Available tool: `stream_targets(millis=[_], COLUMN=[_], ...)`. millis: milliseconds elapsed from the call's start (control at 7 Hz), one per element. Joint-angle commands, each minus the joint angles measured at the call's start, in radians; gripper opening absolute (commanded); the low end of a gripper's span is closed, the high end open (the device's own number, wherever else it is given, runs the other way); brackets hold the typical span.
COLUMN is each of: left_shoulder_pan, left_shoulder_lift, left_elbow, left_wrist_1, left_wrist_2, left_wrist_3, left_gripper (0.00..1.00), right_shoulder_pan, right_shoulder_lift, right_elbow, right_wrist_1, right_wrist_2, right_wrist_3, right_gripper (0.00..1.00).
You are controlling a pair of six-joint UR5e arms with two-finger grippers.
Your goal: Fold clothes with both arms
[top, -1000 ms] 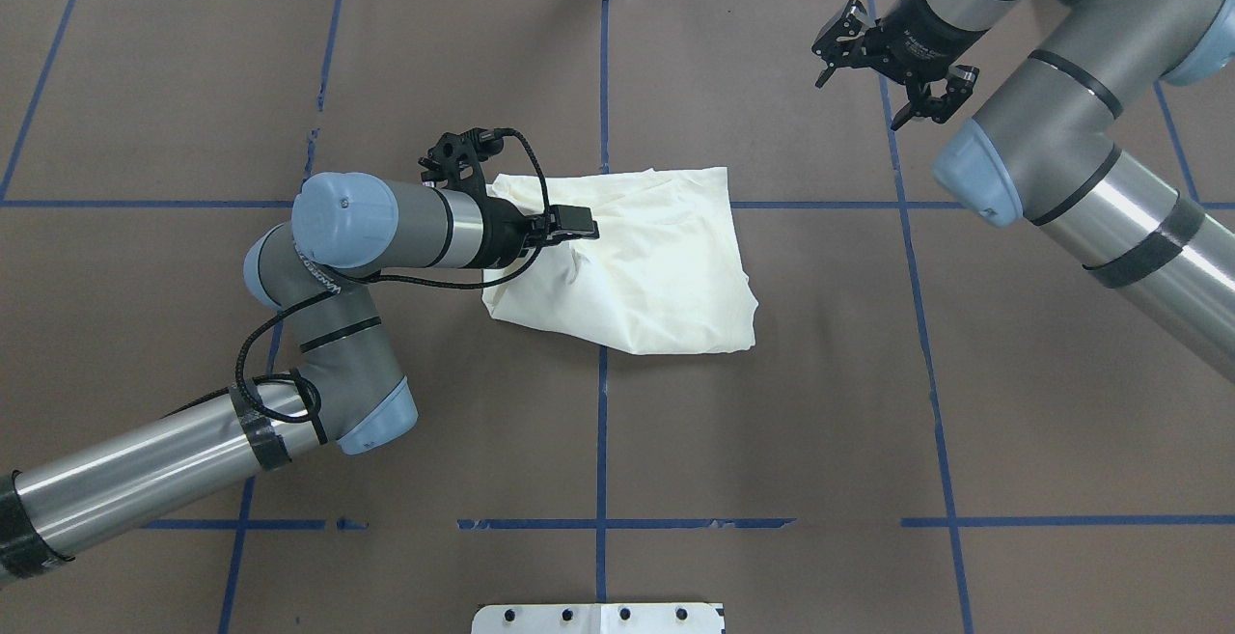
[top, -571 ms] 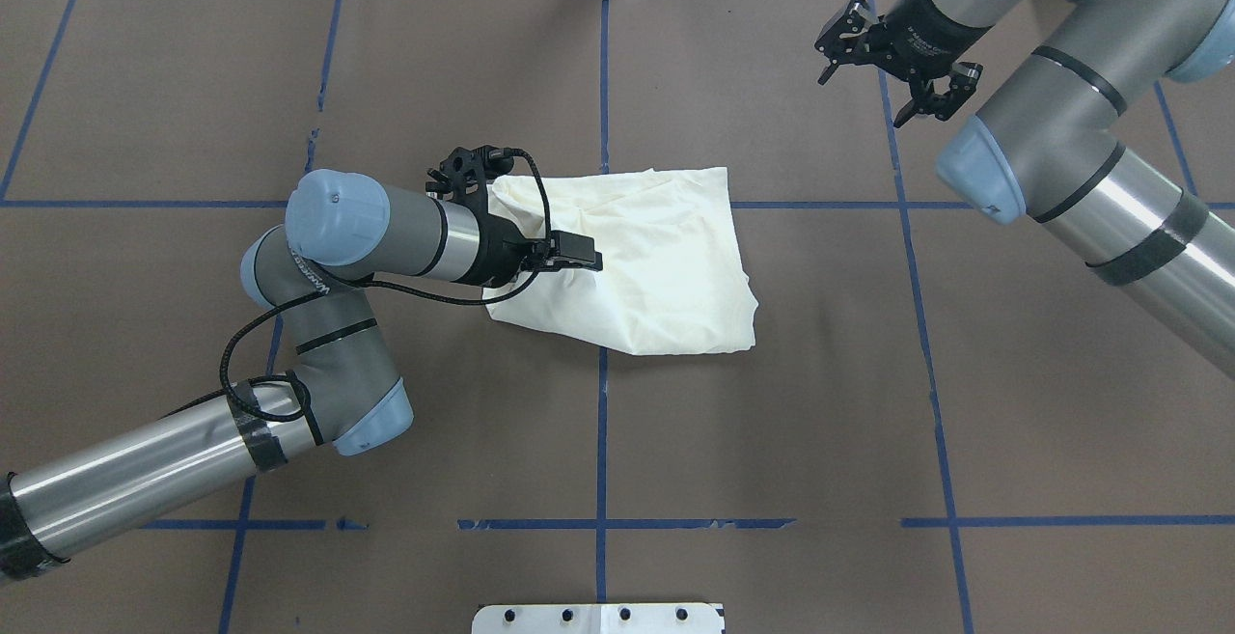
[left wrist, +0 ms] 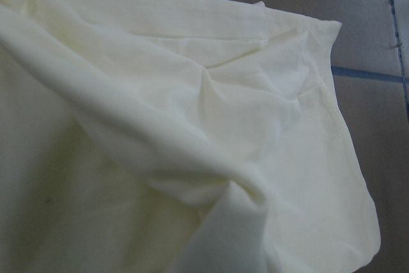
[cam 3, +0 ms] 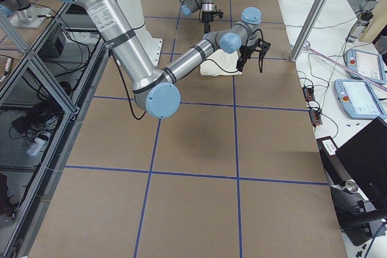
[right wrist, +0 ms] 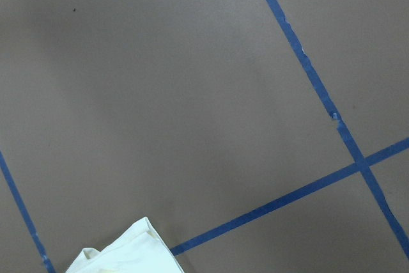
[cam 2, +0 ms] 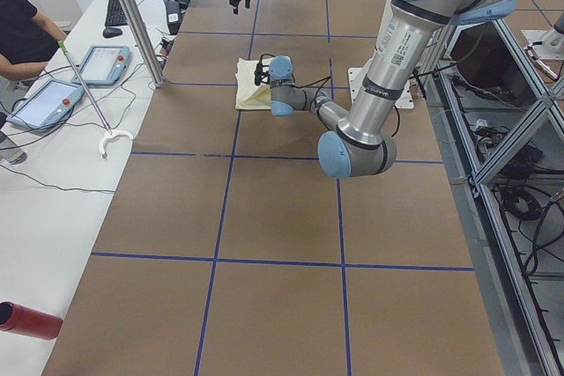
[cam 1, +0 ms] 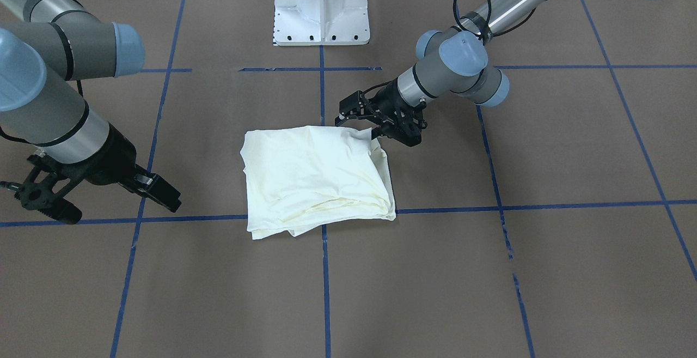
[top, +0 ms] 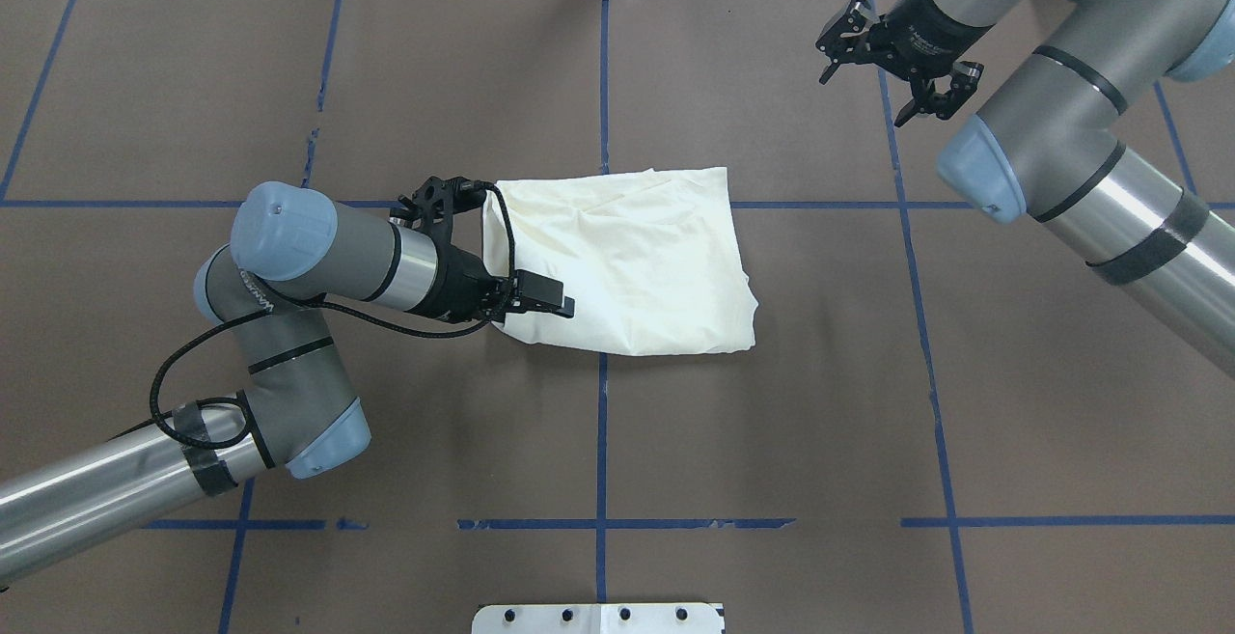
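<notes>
Since a second before, the left gripper (top: 550,301) had slid from the middle of the shirt (top: 646,258) to its near left corner, and the left arm (top: 318,253) had drawn back with it. Its fingers were spread apart over a raised ridge of the fabric, which the left wrist view showed running down toward them.

Soft matte cream cloth lay folded into a rough rectangle, plain side up, with layered edges along its far side and shallow creases. It sat near the table's middle, across two crossing blue tape lines (top: 601,422).

Well apart, above the far right of the table (top: 772,441), the right gripper (top: 862,99) hung with its black fingers spread and nothing between them.

Flat brown covering spread over the table, gridded with scuffed blue tape. A white base plate (cam 1: 321,9) stood at the robot's edge. Beside the table ran a white bench (cam 2: 53,182) with two grey tablets (cam 2: 104,63), and a person's dark sleeve (cam 2: 18,28) showed there.
</notes>
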Motion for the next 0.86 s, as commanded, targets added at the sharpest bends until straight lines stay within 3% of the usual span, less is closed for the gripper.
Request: stream_targets(millis=[0,714], left_shoulder_pan=[0.04,-0.021], left_shoulder_lift=[-0.002,-0.008], left_elbow=[-0.014,0.013], left_wrist_1=[-0.001,0.012], left_wrist_2=[0.0,0.005], left_wrist_3=[-0.008,0.053], left_gripper=[1.0,1.0], right_shoulder_pan=[0.005,0.009], right_shoulder_lift=[-0.001,0.001], right_elbow=[-0.004,-0.01], right_wrist_1=[0.0,0.0], right_wrist_2=[-0.001,-0.001], right_wrist_3=[-0.002,-0.023], right_gripper=[1.0,1.0])
